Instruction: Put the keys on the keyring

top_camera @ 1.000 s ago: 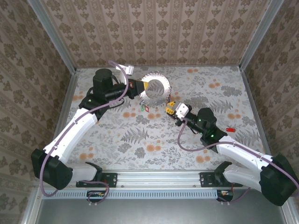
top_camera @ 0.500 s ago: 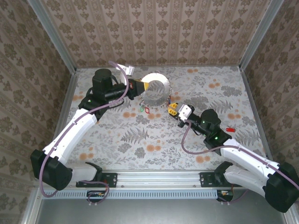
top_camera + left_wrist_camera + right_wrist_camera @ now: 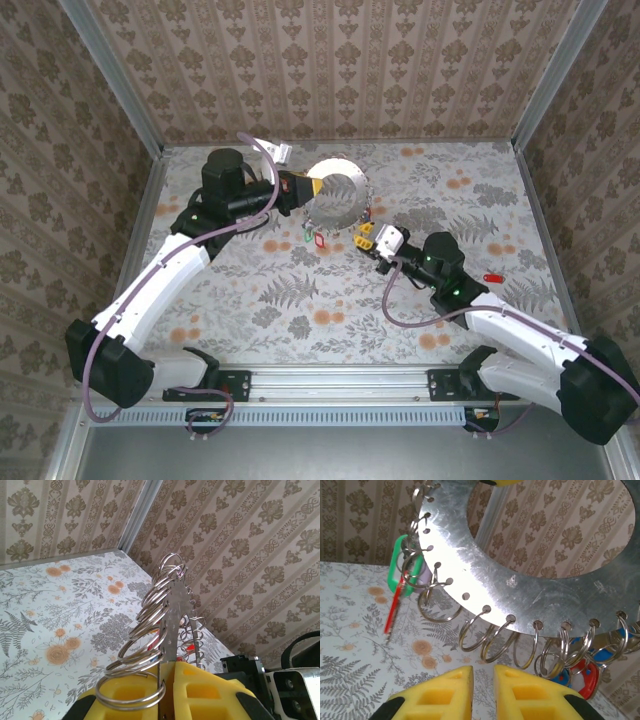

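The keyring (image 3: 530,595) is a flat plate of dull silver metal, cut in the shape of a wide ring, with a row of small round holes along its outer edge. It is held up in the air over the far middle of the table (image 3: 300,290), which has a cloth with printed ferns and orange flowers. The left gripper (image 3: 169,666) is closed on the edge of the plate, and its yellow fingers (image 3: 210,692) press both flat faces. Small split rings (image 3: 440,607) of thin shiny wire hang through the holes; seen from the edge, they stand one behind the other like a coil. Some keys (image 3: 402,562) already hang from these rings, with smooth plastic heads in green, red and blue (the metal blades are mostly hidden). The right gripper (image 3: 483,672) is just under the lower edge of the plate, its yellow fingers almost together with a narrow slit between them and nothing in it. One red key (image 3: 493,277) lies alone on the table at the right side.
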Available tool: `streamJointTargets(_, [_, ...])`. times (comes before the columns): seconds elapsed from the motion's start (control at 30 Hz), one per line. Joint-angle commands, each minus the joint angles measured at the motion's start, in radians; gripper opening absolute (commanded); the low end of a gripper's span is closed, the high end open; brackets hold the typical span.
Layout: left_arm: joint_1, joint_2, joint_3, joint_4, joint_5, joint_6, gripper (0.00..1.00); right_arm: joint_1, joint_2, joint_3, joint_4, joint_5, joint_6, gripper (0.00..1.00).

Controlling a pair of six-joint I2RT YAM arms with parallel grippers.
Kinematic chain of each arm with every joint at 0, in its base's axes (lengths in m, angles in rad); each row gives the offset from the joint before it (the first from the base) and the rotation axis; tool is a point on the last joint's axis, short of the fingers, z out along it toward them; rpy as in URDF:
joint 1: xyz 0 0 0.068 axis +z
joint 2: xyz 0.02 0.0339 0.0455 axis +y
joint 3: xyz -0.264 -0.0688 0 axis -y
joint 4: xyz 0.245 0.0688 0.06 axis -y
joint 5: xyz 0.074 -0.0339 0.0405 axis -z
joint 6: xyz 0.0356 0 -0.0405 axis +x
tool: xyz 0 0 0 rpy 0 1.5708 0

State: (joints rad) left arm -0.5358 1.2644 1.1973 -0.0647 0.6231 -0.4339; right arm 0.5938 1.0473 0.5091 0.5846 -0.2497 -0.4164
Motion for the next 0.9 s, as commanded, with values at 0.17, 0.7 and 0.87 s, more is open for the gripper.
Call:
streamJointTargets(0.17, [-0.006, -0.020, 0.018, 0.076, -0.024, -0.017, 0.00, 0.008, 0.025, 0.031, 0.110, 0.028, 0.012, 0.17])
streamJointTargets(0.7, [-0.007, -0.023, 0.010, 0.091, -0.034, -0.038, 0.00, 0.009, 0.072, 0.016, 0.189, 0.092, 0.029, 0.12])
streamJointTargets(0.87, [-0.010, -0.023, -0.002, 0.107, -0.047, -0.055, 0.00, 0.009, 0.076, 0.013, 0.204, 0.101, 0.032, 0.07])
